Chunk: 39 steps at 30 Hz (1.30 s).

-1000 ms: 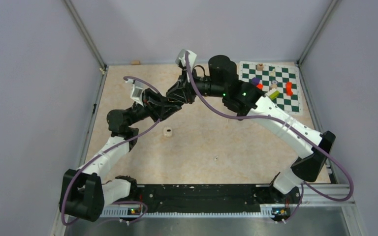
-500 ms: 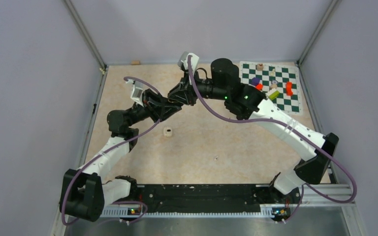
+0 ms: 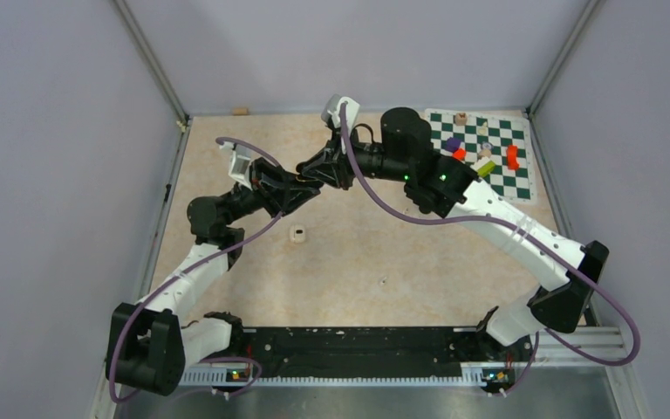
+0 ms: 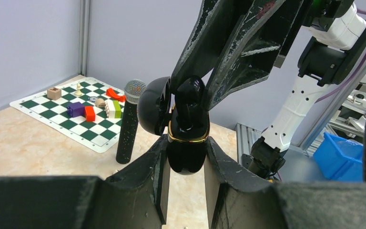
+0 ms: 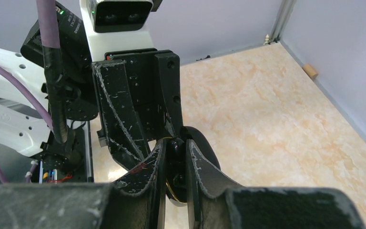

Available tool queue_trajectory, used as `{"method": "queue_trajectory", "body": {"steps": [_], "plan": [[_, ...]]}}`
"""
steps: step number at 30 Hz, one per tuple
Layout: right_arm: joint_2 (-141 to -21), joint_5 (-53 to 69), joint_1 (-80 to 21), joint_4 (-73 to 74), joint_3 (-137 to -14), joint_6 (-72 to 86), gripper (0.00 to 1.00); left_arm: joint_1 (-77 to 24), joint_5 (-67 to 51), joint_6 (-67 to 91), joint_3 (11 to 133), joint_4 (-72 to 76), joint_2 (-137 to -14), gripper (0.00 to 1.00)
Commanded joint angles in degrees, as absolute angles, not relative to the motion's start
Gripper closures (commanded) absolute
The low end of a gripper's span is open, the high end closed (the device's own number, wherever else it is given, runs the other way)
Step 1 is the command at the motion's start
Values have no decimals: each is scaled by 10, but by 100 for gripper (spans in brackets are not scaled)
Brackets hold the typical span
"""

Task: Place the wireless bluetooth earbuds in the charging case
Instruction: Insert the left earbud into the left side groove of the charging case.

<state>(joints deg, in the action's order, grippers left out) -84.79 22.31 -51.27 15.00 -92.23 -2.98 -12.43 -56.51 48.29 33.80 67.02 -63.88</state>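
My two grippers meet in mid-air over the back of the table. The left gripper (image 4: 186,145) is shut on the lower half of a glossy black charging case (image 4: 187,155) with a gold rim; its round lid (image 4: 151,109) hangs open to the left. From above, my right gripper (image 5: 175,145) is shut on a shiny black piece, apparently a black earbud (image 4: 190,93), sitting at the case's mouth. In the top view the fingers overlap at the case (image 3: 318,172), which is mostly hidden. A small whitish piece (image 3: 297,233) lies on the table under the left arm.
A green-and-white chessboard mat (image 3: 515,179) at the back right carries coloured blocks (image 3: 512,157) and small pieces. A black microphone (image 4: 126,129) stands upright near the mat. A cork-like bit (image 3: 241,111) lies by the back wall. Metal rails (image 3: 166,188) frame the table.
The right arm's elbow has swung right and toward the front, and the right gripper drifted slightly right. Both grips look unchanged.
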Motion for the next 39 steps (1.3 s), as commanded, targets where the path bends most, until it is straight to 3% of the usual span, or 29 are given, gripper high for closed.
{"method": "queue_trajectory", "body": {"steps": [1,26,39], "plan": [[-828,221,-519,154,-925,-42,93,-120,-553,480,340,711,-623,100],[-818,218,-519,176,-935,-70,94,-120,-554,476,337,711,-620,100],[-856,227,-519,199,-1010,-30,96,-120,-561,454,331,694,-621,100]]}}
